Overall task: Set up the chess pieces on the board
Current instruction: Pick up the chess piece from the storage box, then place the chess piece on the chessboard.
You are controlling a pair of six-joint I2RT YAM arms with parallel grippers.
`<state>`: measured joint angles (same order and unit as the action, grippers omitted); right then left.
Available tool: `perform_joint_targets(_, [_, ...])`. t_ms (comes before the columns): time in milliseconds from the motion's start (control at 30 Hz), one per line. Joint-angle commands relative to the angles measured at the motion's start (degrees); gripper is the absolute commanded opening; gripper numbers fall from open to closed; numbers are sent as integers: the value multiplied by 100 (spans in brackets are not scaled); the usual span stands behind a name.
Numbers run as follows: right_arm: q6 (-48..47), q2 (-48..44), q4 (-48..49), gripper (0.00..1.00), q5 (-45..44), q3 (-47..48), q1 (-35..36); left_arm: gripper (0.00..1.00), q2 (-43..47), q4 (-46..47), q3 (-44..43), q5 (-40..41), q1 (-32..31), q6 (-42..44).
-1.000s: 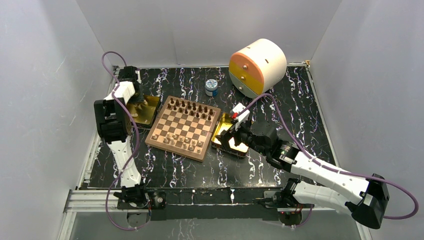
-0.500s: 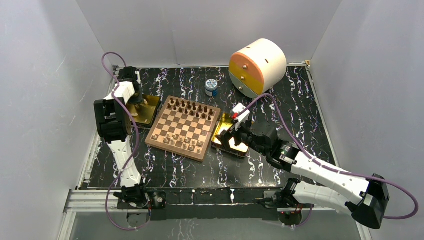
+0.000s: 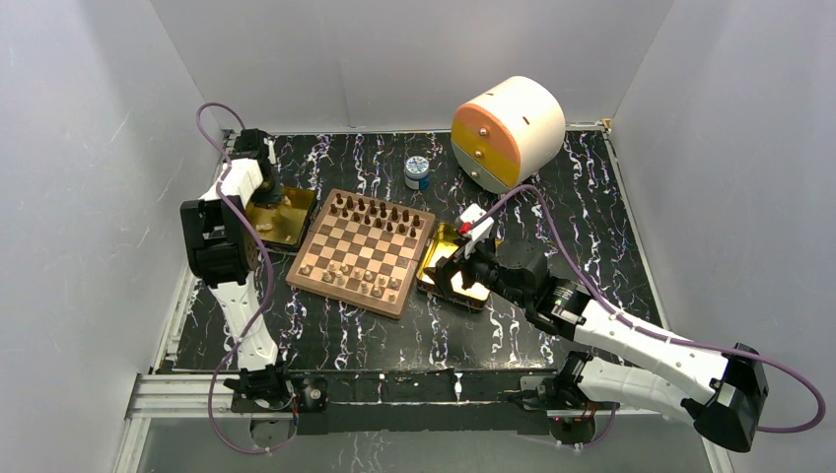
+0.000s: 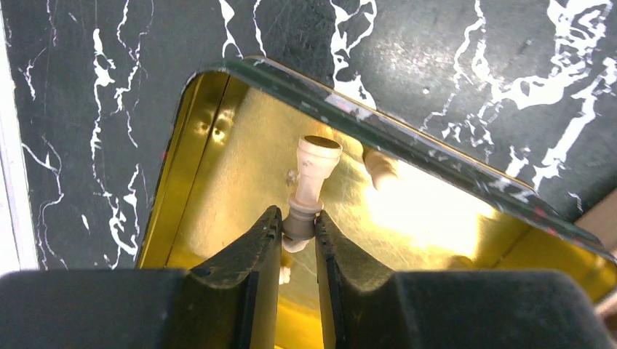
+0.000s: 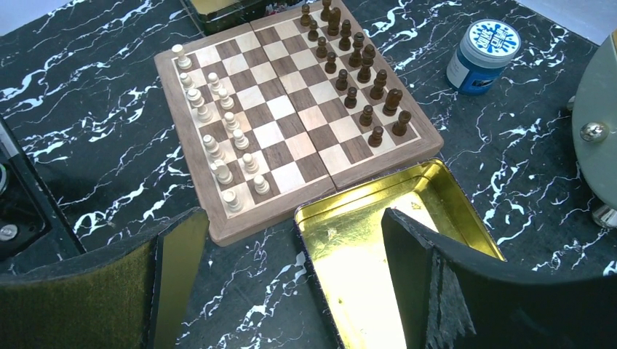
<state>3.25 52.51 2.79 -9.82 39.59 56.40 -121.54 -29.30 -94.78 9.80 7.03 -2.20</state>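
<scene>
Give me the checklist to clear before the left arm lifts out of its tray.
1. Left gripper shut on the pale piece: ok, both fingers press its narrow part.
2. Which way up the piece sits in the grip: cannot tell.
3. Second pale piece apart from the held one: ok.
4. Left tray wall clear of the fingers: ok.
5. Right gripper open, over the right tray, off the board: ok.
6. Free square for the piece on the pale side: cannot tell.
</scene>
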Motion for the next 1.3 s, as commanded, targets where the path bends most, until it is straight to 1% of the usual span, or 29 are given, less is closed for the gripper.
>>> perform_joint_targets(0, [222, -98, 286, 99, 128, 105, 25, 13, 715, -173, 111, -235, 19, -84])
perform_joint_targets(267, [382, -241, 196, 99, 156, 162, 28, 12, 1007, -245, 245, -475, 23, -187])
perform_joint_targets(433, [419, -217, 125, 99, 168, 176, 26, 11, 1263, -249, 425, -762, 9, -265])
perform_joint_targets(533, [492, -190, 83, 99, 179, 188, 29, 11, 1348, -101, 544, -1068, 9, -232])
perform_joint_targets(633, [552, -218, 99, 99, 216, 197, 29, 11, 1320, 5, 619, -1395, -20, -254])
perform_joint_targets(967, [554, -321, 101, 99, 125, 131, 28, 10, 1196, 158, 833, -1848, -159, -259])
perform_joint_targets(1267, [480, -274, 134, 99, 97, 130, 27, 9, 1116, 275, 1040, -1849, -432, -316])
